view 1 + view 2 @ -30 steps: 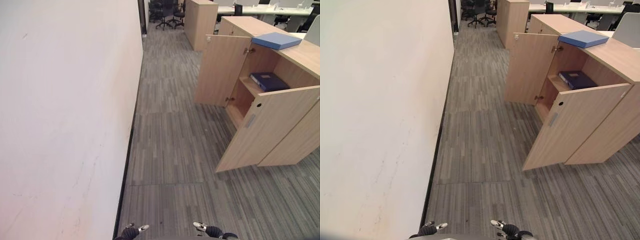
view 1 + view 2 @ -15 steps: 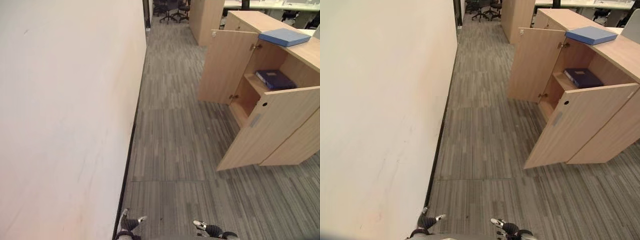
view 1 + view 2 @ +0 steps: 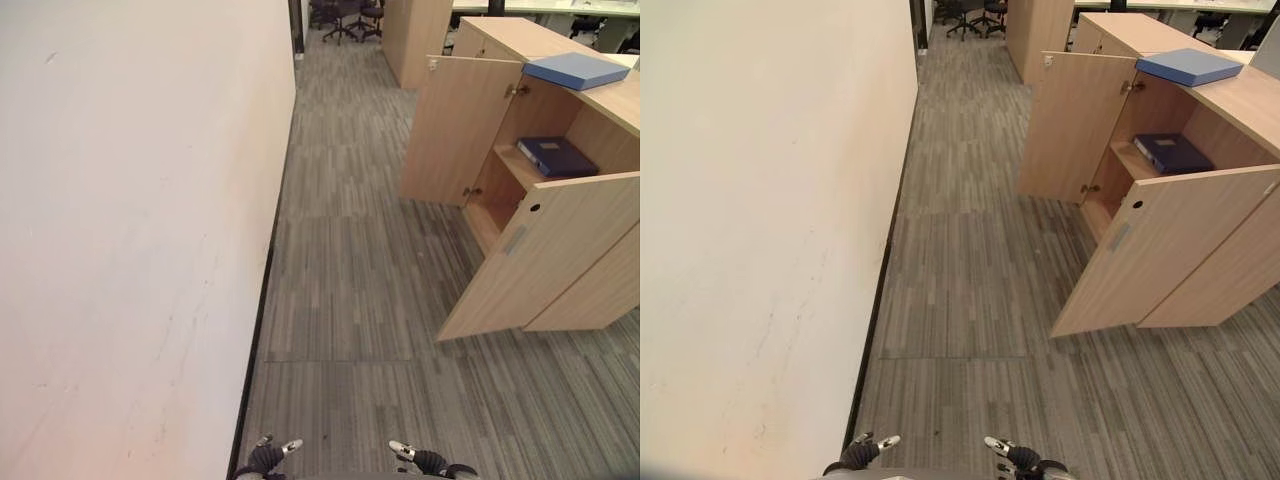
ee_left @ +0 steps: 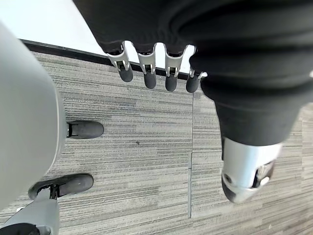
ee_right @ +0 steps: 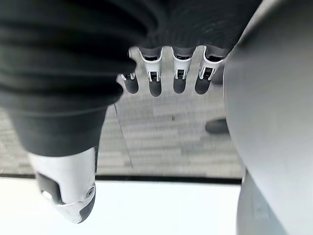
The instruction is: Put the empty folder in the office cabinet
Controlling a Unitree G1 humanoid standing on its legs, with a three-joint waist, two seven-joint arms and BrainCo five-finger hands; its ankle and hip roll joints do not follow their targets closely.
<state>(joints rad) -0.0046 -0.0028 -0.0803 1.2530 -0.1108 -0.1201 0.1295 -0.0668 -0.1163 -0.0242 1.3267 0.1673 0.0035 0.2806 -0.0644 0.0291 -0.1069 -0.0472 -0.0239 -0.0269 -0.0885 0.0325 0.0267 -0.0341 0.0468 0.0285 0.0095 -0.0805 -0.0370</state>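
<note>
Grey striped carpet floor runs down a corridor between a plain pale wall and a low light-wood office cabinet. Both cabinet doors stand swung wide, which leaves the inner shelf reachable from the corridor. A dark blue ring binder lies flat on that shelf. A flat light-blue folder rests on the cabinet's top, near its front edge above the opening; this looks like the folder meant for the cabinet, placed where a hand could reach it, though I cannot tell whether it is empty. The left hand and the right hand hang low over the carpet, well apart from the cabinet, fingers relaxed and straight, holding nothing.
</note>
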